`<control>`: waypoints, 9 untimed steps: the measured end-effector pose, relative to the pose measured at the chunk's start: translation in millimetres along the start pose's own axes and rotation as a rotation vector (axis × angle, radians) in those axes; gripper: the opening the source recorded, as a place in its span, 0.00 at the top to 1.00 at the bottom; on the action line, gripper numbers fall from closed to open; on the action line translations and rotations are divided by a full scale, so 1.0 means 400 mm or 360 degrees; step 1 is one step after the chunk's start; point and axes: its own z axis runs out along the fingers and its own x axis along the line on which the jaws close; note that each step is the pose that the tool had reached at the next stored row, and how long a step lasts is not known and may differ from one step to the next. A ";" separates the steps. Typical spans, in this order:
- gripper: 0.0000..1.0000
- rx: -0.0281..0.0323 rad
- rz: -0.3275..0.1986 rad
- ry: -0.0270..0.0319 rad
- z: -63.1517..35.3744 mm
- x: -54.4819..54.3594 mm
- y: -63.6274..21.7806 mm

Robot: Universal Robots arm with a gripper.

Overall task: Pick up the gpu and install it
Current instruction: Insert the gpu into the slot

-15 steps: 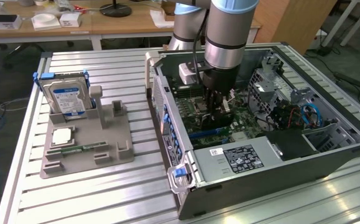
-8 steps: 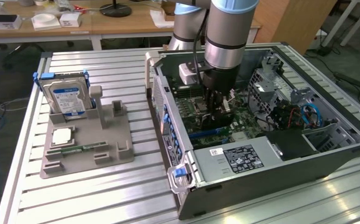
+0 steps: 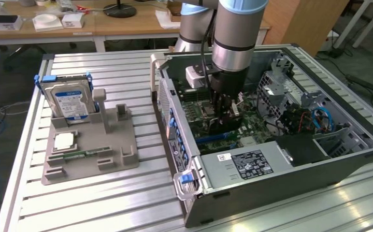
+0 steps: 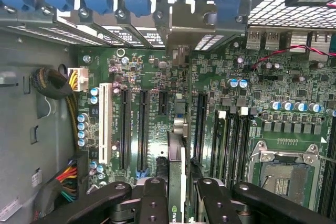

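The fingers (image 4: 153,195) pinch the gpu (image 4: 177,156), which sits edge-on between them. It stands upright over the motherboard (image 4: 252,93) inside the PC case (image 3: 270,164).

Print on the hard drive (image 3: 70,104) and power supply (image 3: 254,164) labels is unreadable.

Counter (image 3: 109,208): slatted metal, carrying case and holder.
Computer case (image 3: 270,181): open-topped, on the exterior view's right.
Motherboard (image 4: 262,85): green, flat inside the case, with long black slots and one white slot (image 4: 103,124).
Grey holder (image 3: 86,169): well apart from the case, toward the exterior view's left.
Hard drive (image 3: 70,102): upright in the holder, blue-white label.
Memory stick (image 3: 76,155): green, flat in the holder.
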 end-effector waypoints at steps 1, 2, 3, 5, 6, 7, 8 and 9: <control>0.74 0.00000 0.0000 0.00000 0.000 0.000 0.000; 0.74 0.00000 0.0000 0.00000 0.000 0.000 0.000; 0.74 0.00000 0.0000 0.00000 0.000 0.000 0.000; 0.74 0.00000 0.0001 -0.00001 0.000 0.000 0.000; 0.74 -0.00005 0.0010 0.00008 0.000 0.000 0.000; 0.74 -0.00017 0.0029 0.00022 0.000 0.000 0.000; 0.74 -0.00029 0.0053 0.00036 0.000 0.000 0.000; 0.74 -0.00042 0.0077 0.00054 0.001 0.000 0.000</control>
